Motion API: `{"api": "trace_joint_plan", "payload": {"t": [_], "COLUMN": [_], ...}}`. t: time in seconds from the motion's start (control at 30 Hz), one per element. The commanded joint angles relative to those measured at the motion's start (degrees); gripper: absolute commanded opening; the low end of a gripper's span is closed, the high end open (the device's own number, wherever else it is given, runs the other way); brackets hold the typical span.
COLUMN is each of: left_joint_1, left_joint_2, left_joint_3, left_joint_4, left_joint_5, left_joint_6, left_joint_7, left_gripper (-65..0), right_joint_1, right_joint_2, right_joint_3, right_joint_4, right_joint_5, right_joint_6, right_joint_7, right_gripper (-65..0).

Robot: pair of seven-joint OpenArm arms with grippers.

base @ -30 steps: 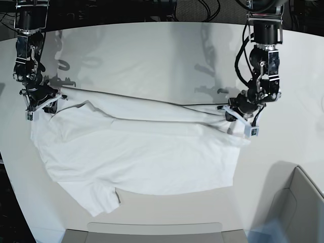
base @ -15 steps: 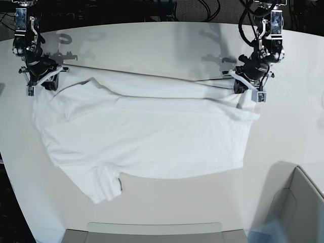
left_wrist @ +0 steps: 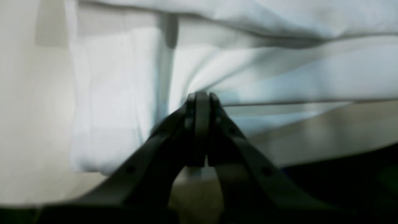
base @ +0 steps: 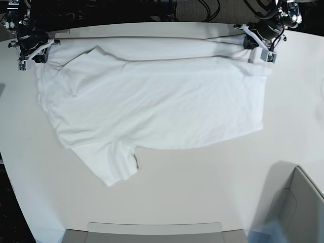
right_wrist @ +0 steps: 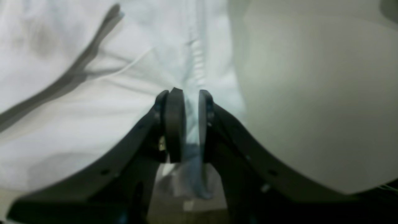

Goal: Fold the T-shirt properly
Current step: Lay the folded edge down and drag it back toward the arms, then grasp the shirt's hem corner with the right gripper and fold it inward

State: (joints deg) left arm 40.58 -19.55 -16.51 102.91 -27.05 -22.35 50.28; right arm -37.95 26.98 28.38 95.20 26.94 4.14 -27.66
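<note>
The white T-shirt (base: 152,101) lies spread across the pale table (base: 202,192), its far edge pulled taut between the two grippers near the table's back edge. One short sleeve (base: 114,169) points toward the front left. At the right of the base view, my left gripper (base: 259,44) is shut on a corner of the shirt; its wrist view shows the pads (left_wrist: 201,99) pressed together on bunched cloth (left_wrist: 108,93). My right gripper (base: 31,49), at the left of the base view, pinches the other corner, with a fold of cloth (right_wrist: 62,109) between its fingertips (right_wrist: 174,105).
A grey open box (base: 298,202) stands at the front right corner. A flat grey tray (base: 152,230) lies along the front edge. Dark cables and arm bases sit just behind the table's back edge (base: 152,23).
Both grippers have moved toward the table's back edge, dragging the T-shirt with them. The shirt now is farther back, its far edge lifted higher, with much the same folds along it.
</note>
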Motion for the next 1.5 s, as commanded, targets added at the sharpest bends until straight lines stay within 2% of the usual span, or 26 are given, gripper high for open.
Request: {"api": "trace_joint_plan", "payload": {"t": [0.0, 0.07, 0.23, 0.37, 0.47, 0.57, 0.7, 0.8, 0.93, 1.03, 1.17, 1.3, 1.47], "left_joint_1": [1.66, 1.49, -5.02, -9.59, -11.35, -13.98, -18.2, -21.37, -22.86, -23.04, -23.04, -23.13, -23.13], "left_joint_2": [0.17, 0.87, 1.22, 1.22, 1.22, 1.22, 1.22, 1.22, 1.22, 2.36, 2.63, 2.63, 2.8], "left_joint_3": [-1.29, -2.52, -3.31, -3.57, -3.75, -3.75, -3.4, -3.49, -3.31, -3.66, -3.66, -3.66, -3.31], "left_joint_4": [2.19, 6.41, 12.82, 13.35, 13.88, 13.88, 13.7, 13.61, 13.61, 13.17, 12.82, 12.82, 12.82], "left_joint_5": [3.88, 4.06, 4.06, 3.97, 3.97, 3.97, 3.97, 4.06, 4.06, 4.32, 4.32, 4.23, 4.06], "left_joint_6": [1.73, 1.73, 1.65, 1.56, 1.47, 1.47, 1.47, 1.47, 1.47, 1.47, 1.47, 1.47, 1.47], "left_joint_7": [4.62, 6.29, 16.05, 20.18, 20.71, 20.8, 20.8, 20.8, 20.8, 20.8, 20.62, 20.53, 20.53], "left_gripper": [-65.0, -65.0, -65.0, -65.0, -65.0, -65.0, -65.0, -65.0, -65.0, -65.0, -65.0, -65.0, -65.0], "right_joint_1": [0.46, 0.55, 2.22, 10.66, 21.03, 30.35, 42.13, 47.76, 48.02, 44.15, 36.68, 29.82, 31.23], "right_joint_2": [0.23, -0.92, -2.15, -1.88, -2.15, -2.15, -3.47, -6.54, -9.44, -9.27, -9.09, -9.18, -10.5], "right_joint_3": [1.73, 3.31, 6.83, 6.83, 2.78, -3.55, -13.22, -18.49, -20.07, -20.07, -19.63, -17.08, -13.92], "right_joint_4": [2.43, 5.51, 14.21, 17.9, 17.29, 12.45, -3.11, -15.24, -24.21, -24.47, -18.58, -8.21, 0.41], "right_joint_5": [0.18, 1.33, 4.05, 5.37, 5.11, 5.02, 1.41, -3.42, -8.17, -8.35, -8.35, -8.35, -8.35], "right_joint_6": [-0.76, -0.76, -0.76, -0.76, -0.76, -0.76, -0.76, -0.76, -0.76, -0.76, -0.85, -0.85, -0.85], "right_joint_7": [1.68, 1.59, -0.78, -9.13, -15.64, -20.03, -20.12, -17.66, -13.0, -12.91, -13.44, -16.69, -16.69], "right_gripper": [-55.0, -55.0, -55.0, -55.0, -55.0, -55.0, -55.0, -55.0, -55.0, -55.0, -55.0, -54.9, -53.8]}}
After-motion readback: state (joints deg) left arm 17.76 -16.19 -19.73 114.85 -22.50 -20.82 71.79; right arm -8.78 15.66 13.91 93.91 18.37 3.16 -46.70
